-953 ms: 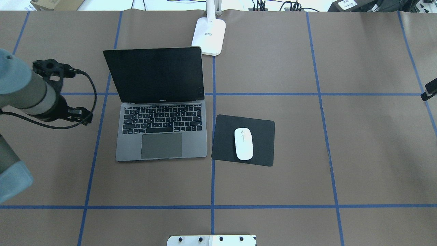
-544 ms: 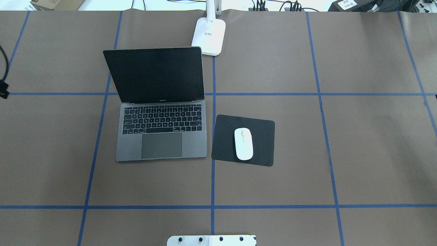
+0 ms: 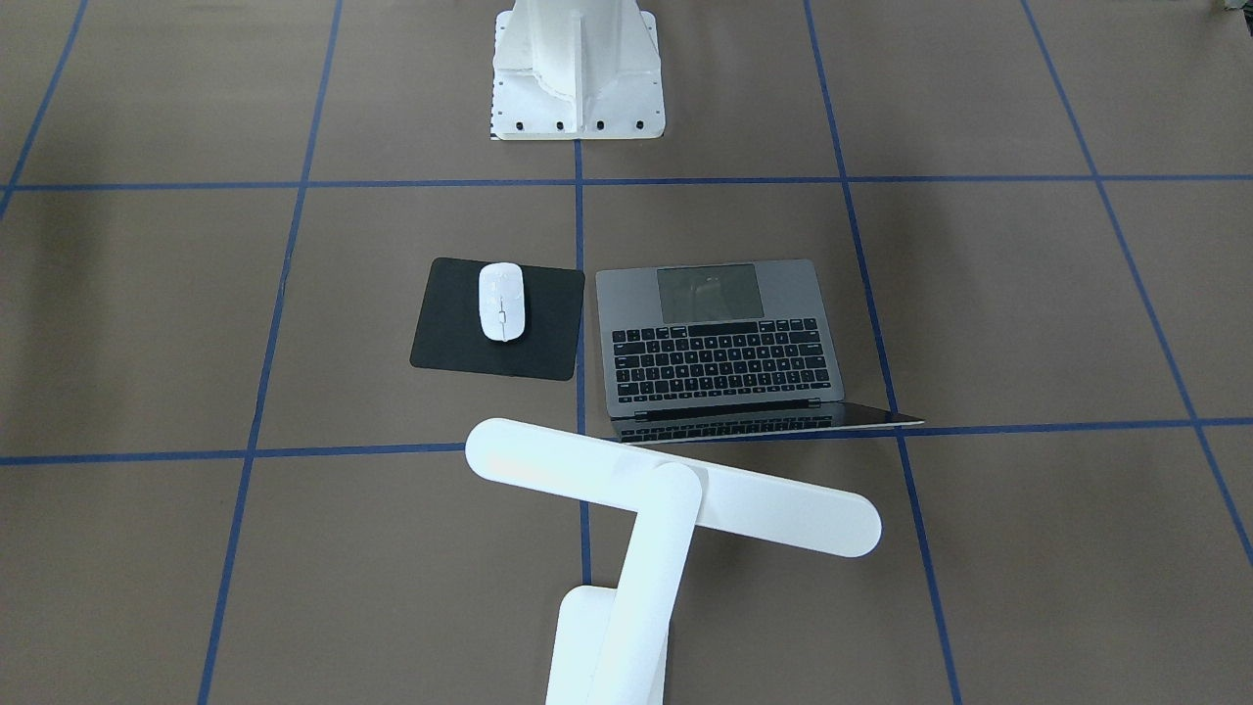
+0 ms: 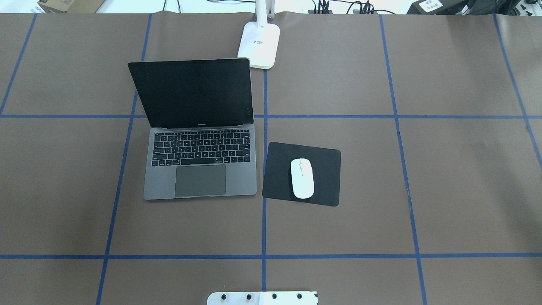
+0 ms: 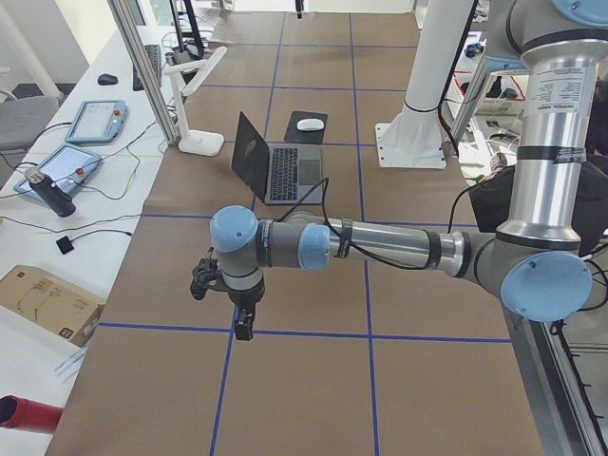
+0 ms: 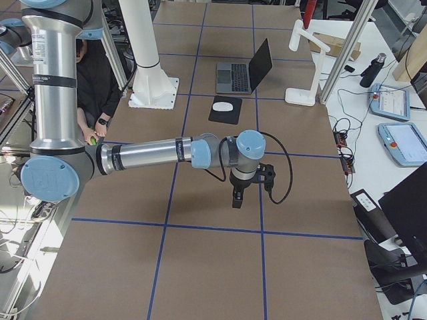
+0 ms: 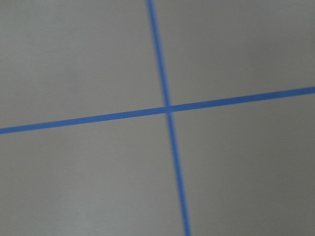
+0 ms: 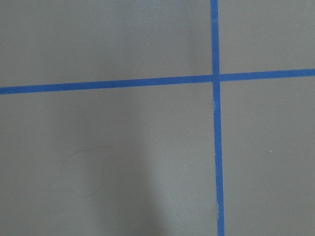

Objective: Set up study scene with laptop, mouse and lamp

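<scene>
Left tool [image 5: 237, 309] and right tool [image 6: 238, 193] hang over opposite worktop [image 4: 465, 190] ends — both empty, but whether open or closed cannot be told. Laptop [image 4: 199, 131] lies well inboard of left tool; mouse [image 4: 302, 178], on mouse pad [image 4: 328, 165], nearer right tool; lamp [image 4: 259, 44] beyond laptop.

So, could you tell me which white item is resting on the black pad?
The small oval mouse; the lamp and ribbed pedestal stand directly on the table.

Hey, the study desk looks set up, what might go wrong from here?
The lamp base stands close behind the laptop lid's corner; a nudge to either might tip the lamp onto the screen. The mouse lies loose on the mouse pad, so a low pass over it could knock it off.
</scene>
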